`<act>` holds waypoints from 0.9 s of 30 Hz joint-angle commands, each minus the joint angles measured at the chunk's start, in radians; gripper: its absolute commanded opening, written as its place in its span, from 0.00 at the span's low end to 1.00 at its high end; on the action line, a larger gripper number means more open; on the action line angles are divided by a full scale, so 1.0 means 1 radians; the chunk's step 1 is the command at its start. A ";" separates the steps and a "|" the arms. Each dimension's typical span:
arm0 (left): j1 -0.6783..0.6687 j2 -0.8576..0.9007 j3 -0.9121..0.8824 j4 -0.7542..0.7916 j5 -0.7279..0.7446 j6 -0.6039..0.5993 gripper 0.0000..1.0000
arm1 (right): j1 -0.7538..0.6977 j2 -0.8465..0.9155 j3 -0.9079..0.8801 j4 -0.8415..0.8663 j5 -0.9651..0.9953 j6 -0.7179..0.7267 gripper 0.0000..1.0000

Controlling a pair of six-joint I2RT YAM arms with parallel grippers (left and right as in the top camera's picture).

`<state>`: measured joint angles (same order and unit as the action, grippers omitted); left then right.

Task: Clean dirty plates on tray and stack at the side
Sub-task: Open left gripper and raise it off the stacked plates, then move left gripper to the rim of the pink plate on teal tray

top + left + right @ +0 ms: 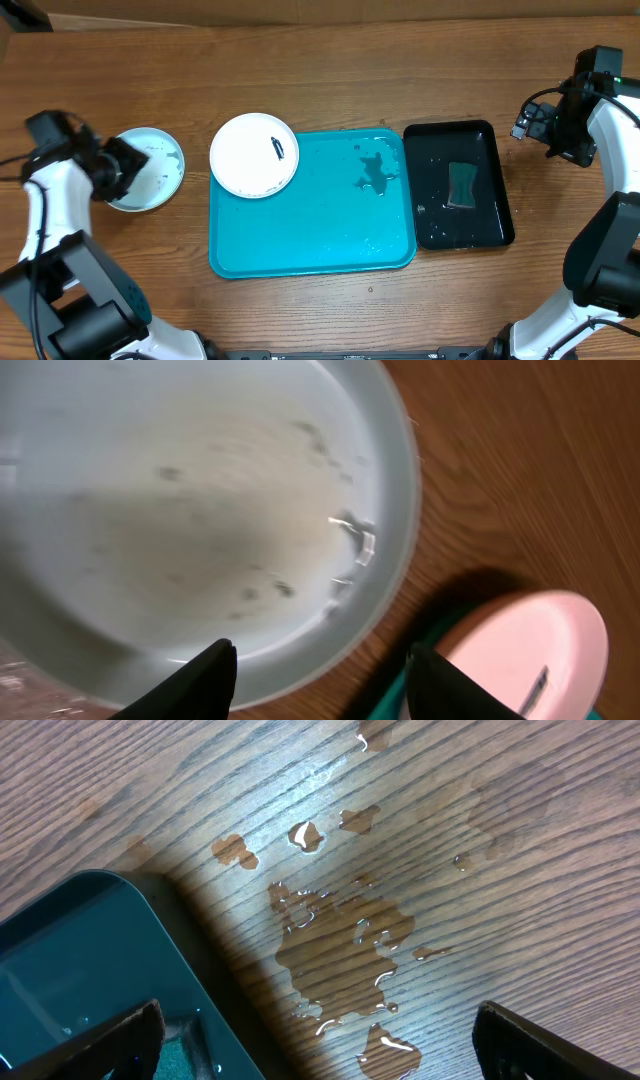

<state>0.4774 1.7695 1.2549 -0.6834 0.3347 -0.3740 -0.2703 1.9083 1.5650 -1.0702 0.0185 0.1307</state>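
White plate [254,154]: lies on the upper-left corner of the turquoise tray [300,250], overhanging its rim, with one dark smear.
Blue-rimmed plate [150,170]: on the table [330,70] left of the tray, apart from it, with dark specks on its centre.
Left pincer [320,650]: over that plate, fingers spread and clamping nothing.
Black tray [430,135]: just right of the turquoise tray, holding a green sponge [462,185].
Right pincer [320,1020]: right of both trays, wide open over a puddle [340,945] on the table.
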 commanded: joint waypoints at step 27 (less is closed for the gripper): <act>-0.381 0.010 -0.050 0.117 -0.341 0.082 0.39 | -0.001 -0.019 0.007 0.004 0.006 0.007 1.00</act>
<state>0.1013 1.7695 1.2346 -0.5777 0.0101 -0.3099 -0.2703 1.9083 1.5650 -1.0695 0.0185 0.1307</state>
